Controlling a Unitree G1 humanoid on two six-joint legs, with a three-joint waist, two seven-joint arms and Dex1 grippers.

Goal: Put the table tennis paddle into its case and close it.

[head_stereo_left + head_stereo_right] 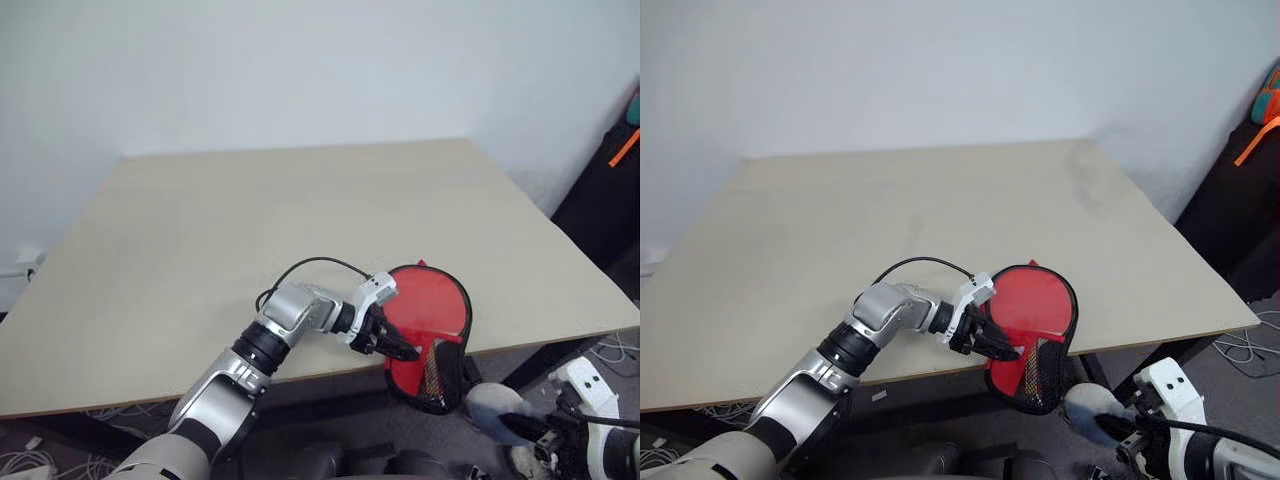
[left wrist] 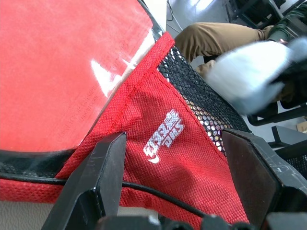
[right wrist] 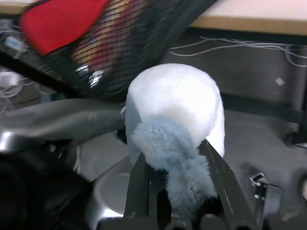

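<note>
The case (image 1: 408, 378), black-rimmed red fabric with a clear window, lies at the table's front edge, and its mesh end hangs over the edge. Behind the window shows the round red face of the table tennis paddle (image 1: 432, 303). A pale striped handle shape shows through the mesh. My left gripper (image 1: 396, 346) rests on the case's narrow end. Its fingers (image 2: 108, 167) are spread open over the red fabric near a white logo. Below the edge at the right, my right gripper (image 3: 175, 153) is shut on a fluffy grey-and-white lump (image 3: 175, 100).
The beige table (image 1: 250, 220) stretches back to a white wall. A black object with an orange strap (image 1: 622, 150) stands at the right. Cables lie on the floor under the front edge. A person's leg in tan trousers (image 2: 216, 38) shows beyond the case.
</note>
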